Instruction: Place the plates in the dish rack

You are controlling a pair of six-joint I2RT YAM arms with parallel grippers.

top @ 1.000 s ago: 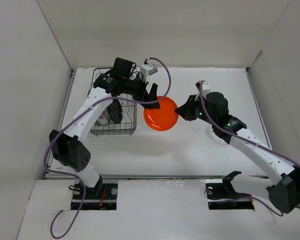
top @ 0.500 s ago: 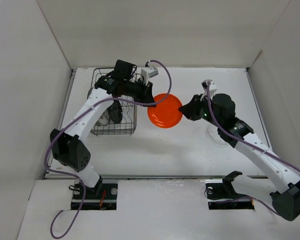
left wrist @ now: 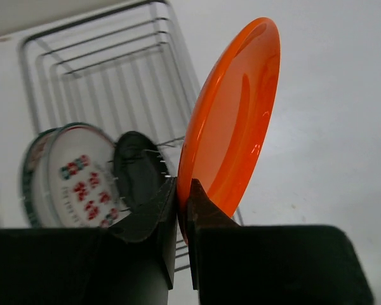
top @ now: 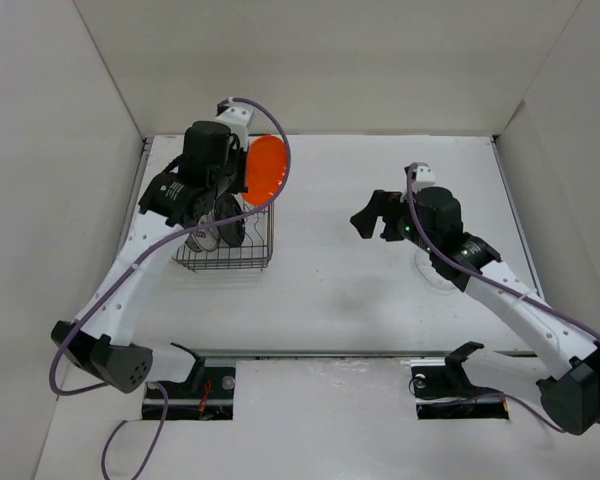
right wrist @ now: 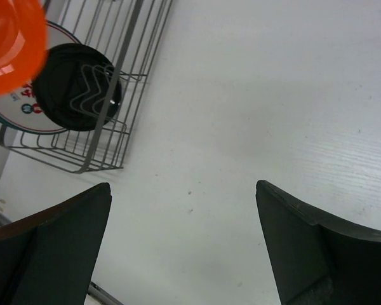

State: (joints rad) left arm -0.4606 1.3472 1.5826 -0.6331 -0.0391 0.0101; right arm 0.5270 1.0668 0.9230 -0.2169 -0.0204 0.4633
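Orange, glossy and round, one plate hangs on edge over the rectangular dark wire dish rack, at the rack's one o'clock corner. From where I stand I cannot tell whether it touches the wire. The left gripper is clamped on its lower rim, with a black finger pressed to each face. The plate leans away from the fingers toward one o'clock in the left wrist view.

Inside the rack three more plates stand upright between the prongs. The glossy black plate is nearest the gripper. The white plate with red marks stands just beside it at its nine o'clock. Behind that one, only a sliver shows of the white plate with a dark patterned rim. The rack itself sits at ten o'clock on the white table, close to the left wall.

The right gripper hovers well apart from the rack, out at its three o'clock. Its two dark fingers are spread wide over bare tabletop, with nothing between them. Its wrist camera sees the rack off at ten o'clock. A faint clear see-through plate lies flat on the table under the right arm, at about four o'clock from that gripper.
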